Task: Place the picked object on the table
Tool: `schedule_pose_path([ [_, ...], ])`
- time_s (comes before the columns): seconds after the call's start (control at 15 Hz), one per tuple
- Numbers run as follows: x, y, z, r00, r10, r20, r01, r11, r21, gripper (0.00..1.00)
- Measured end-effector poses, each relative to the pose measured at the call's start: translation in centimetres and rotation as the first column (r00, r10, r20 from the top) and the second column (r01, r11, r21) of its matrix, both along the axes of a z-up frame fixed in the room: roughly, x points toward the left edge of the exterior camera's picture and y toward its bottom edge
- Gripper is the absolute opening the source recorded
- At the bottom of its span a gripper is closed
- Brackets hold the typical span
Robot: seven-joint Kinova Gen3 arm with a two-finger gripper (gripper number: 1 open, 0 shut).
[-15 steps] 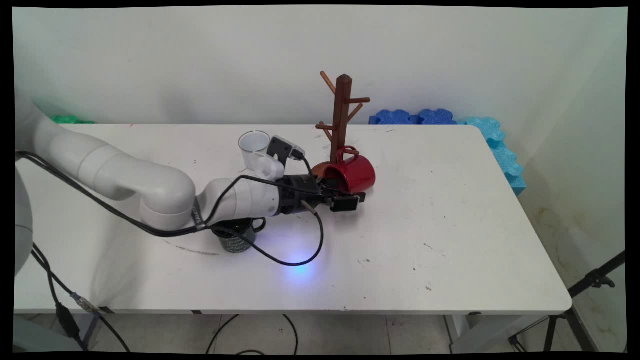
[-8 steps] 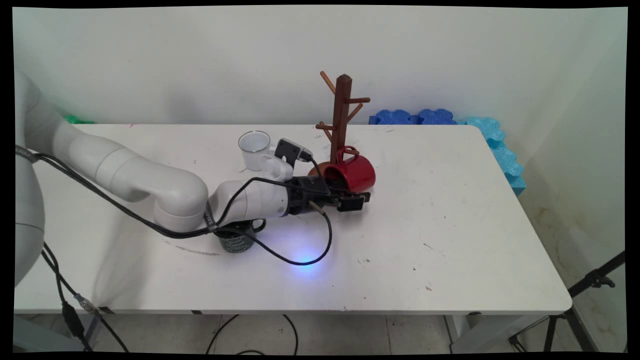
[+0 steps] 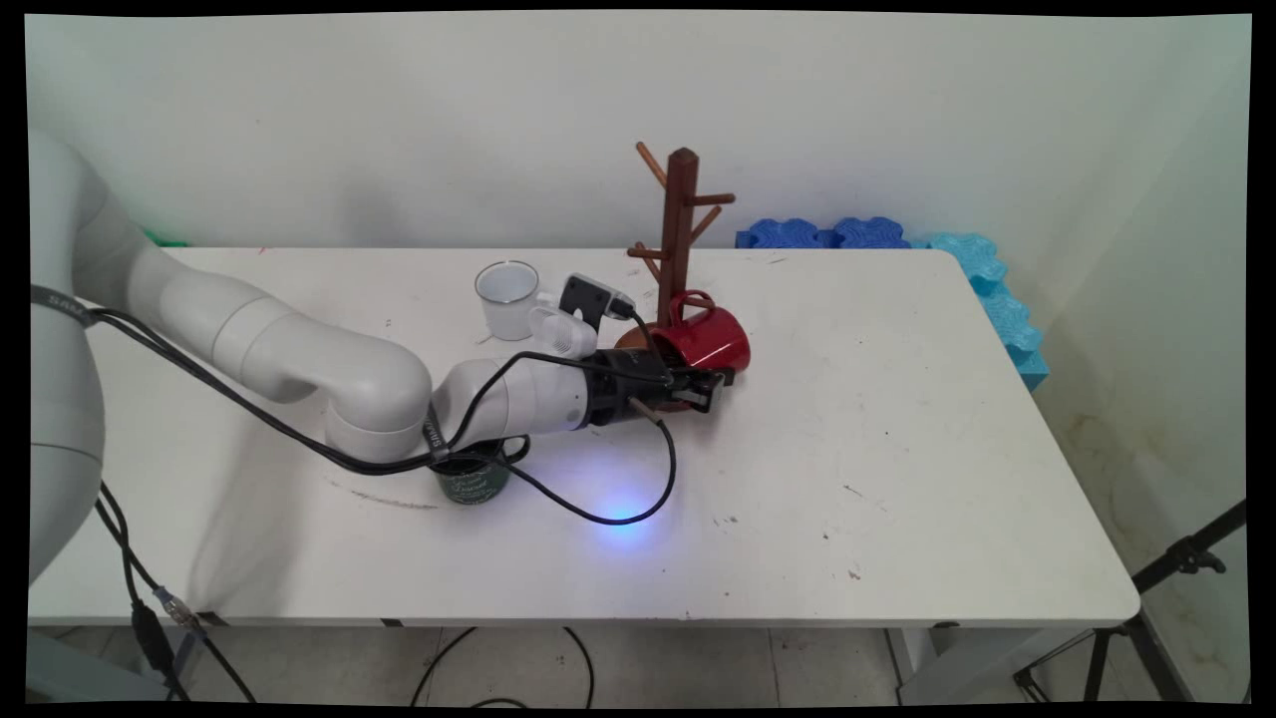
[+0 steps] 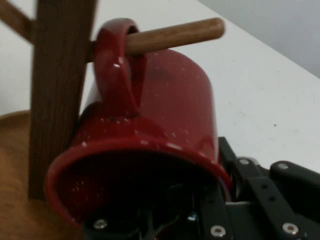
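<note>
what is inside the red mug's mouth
In the hand view, one of the gripper's black fingers reaches into the red mug, the other lies outside its wall. The mug's dark bottom is hidden.

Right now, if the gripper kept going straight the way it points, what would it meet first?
The gripper is already at the red mug, one finger inside its mouth, one outside the wall. Straight on, it would probably meet the mug's inner bottom first. The mug hangs by its handle on a peg of the wooden rack.

We see a glossy speckled red enamel mug, a matt brown wooden rack, a scuffed white surface, a white enamel mug
</note>
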State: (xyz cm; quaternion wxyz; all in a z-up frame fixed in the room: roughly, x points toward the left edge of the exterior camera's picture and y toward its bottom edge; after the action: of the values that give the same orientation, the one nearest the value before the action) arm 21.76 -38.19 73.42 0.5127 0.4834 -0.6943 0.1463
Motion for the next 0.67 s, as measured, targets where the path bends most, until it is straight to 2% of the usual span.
schedule_pose_path([
  [0.67, -0.66, 0.57, 0.86, 1.000, -0.018, -0.025, 0.018, 1.000, 0.001, 0.00],
])
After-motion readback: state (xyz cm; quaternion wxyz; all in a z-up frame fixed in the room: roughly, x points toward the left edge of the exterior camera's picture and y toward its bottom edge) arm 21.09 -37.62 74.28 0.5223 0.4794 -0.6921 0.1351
